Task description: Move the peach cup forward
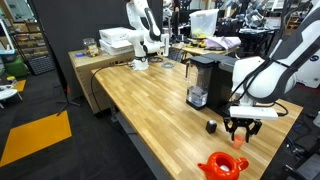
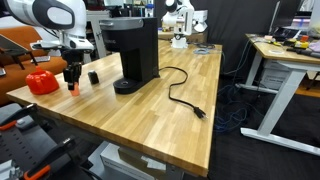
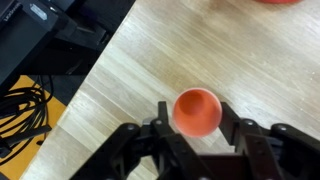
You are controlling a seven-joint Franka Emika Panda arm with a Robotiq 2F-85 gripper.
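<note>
Peach cup is sitting right between the jaws on the wooden worktop.

The jaws are pointing straight down, with one finger on each side of the little cup, so the cup is not lying off to either side. It is standing up, and its open mouth is facing the wrist camera. The jaws are standing partly open, about as wide as the cup. They are not squeezing it, only sitting beside it. In an exterior view the cup is resting near the worktop's edge, close to a big red thing and a small black cylinder, with the coffee maker further off. I think the jaws are letting go of the cup.
</note>
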